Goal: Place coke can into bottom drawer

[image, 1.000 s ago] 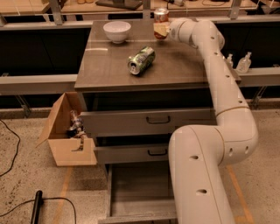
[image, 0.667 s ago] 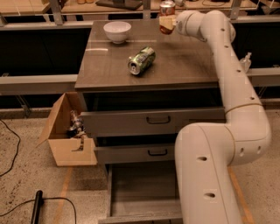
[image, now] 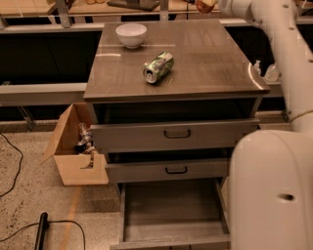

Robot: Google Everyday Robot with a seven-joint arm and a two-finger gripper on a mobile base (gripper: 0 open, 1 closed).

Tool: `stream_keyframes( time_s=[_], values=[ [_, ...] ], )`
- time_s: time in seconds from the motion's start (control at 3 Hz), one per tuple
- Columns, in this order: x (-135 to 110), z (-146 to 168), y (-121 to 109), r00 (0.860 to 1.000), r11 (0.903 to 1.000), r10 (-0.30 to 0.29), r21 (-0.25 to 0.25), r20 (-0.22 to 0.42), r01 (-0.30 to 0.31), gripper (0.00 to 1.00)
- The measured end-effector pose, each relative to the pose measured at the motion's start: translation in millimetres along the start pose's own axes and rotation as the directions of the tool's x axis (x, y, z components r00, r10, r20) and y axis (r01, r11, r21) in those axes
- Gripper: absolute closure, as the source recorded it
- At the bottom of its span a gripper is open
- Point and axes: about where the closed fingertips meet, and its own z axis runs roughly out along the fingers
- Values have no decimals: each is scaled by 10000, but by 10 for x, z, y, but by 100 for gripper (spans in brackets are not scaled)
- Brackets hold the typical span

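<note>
My gripper [image: 209,4] is at the top edge of the camera view, above the back right corner of the cabinet top [image: 205,63]. It is shut on the coke can [image: 204,5], of which only the lower part shows; the rest is cut off by the frame. The can hangs clear above the cabinet top. The bottom drawer [image: 171,207] is pulled out at the foot of the cabinet, a wide grey tray with nothing in it. My white arm [image: 288,73] runs down the right side and covers the drawer's right end.
A green-and-silver can [image: 157,67] lies on its side mid-top. A white bowl [image: 131,34] stands at the back left. The two upper drawers [image: 176,133] stand slightly out. An open cardboard box [image: 73,156] sits left of the cabinet, with a cable [image: 41,229] on the floor.
The gripper has carried the coke can, already held above the back right of the cabinet top, higher up toward the frame's top edge. Nothing else has moved.
</note>
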Motion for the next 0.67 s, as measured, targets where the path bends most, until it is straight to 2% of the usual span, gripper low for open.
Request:
stream_keyframes(
  time_s=[0.33, 0.67],
  values=[
    [-704, -732, 12, 9952, 9999, 54, 133, 980, -68, 100],
    [-178, -828, 466, 9990, 9960, 114, -875, -428, -151, 100]
  ],
)
